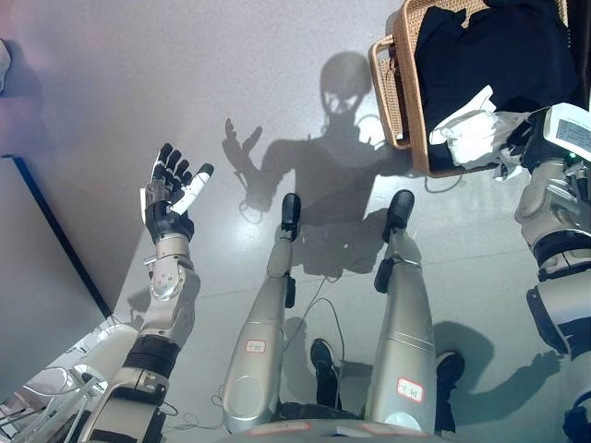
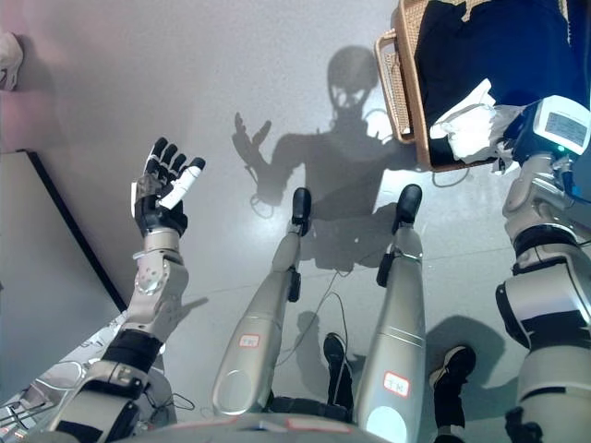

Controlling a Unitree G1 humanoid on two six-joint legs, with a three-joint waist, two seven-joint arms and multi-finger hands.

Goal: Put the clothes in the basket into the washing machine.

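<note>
A wicker basket [image 1: 395, 88] stands on the floor at the upper right. It holds dark clothes [image 1: 489, 46] with a white cloth [image 1: 471, 125] bunched at its near rim. My right hand [image 1: 519, 143] reaches in at that near rim, against the white cloth, and its fingers are mostly hidden behind the wrist and the cloth. My left hand [image 1: 173, 196] is raised over the bare floor at the left, palm up, with its fingers spread and nothing in it. No washing machine door shows in either view.
A grey panel with a dark edge [image 1: 55, 231] runs diagonally along the left side. A pale object [image 2: 9, 55] lies at the far upper left. Smooth grey floor [image 1: 231, 74] stretches between my left hand and the basket.
</note>
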